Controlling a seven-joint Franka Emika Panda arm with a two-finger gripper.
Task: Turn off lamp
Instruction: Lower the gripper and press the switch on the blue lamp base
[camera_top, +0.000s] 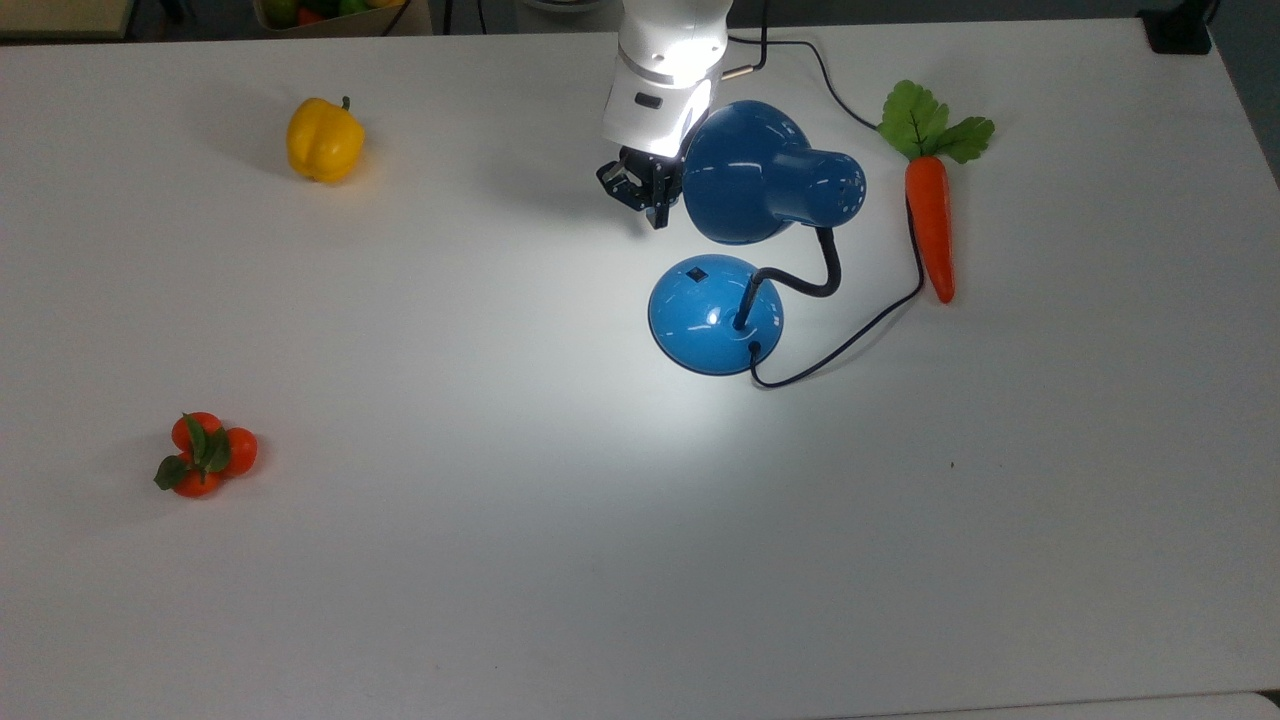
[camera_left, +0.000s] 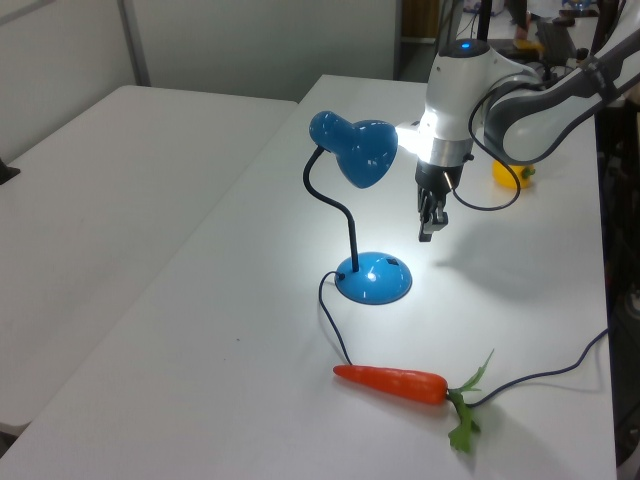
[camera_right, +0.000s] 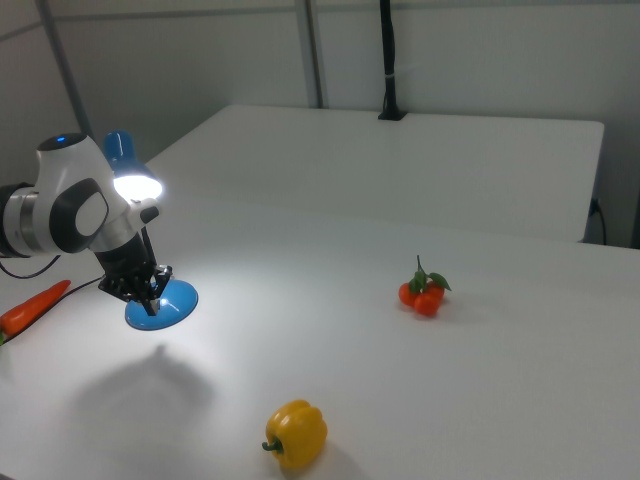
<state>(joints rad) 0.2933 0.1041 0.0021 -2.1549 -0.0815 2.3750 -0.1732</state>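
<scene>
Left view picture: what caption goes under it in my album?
Robot pincer hangs over the lit blue lamp's base, carrot nearby.

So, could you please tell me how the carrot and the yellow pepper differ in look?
The carrot is orange, long and tapered, with green leaves; the yellow pepper is squat and lobed, with a short green stem. The carrot lies beside the lamp's cord; the pepper sits apart. Both rest on the white table.

Plain white table (camera_top: 500, 600), with a lit blue lamp (camera_top: 715, 315), carrot (camera_top: 930, 225), yellow bell pepper (camera_top: 324, 139), and tomato cluster (camera_top: 205, 455) on top.
</scene>
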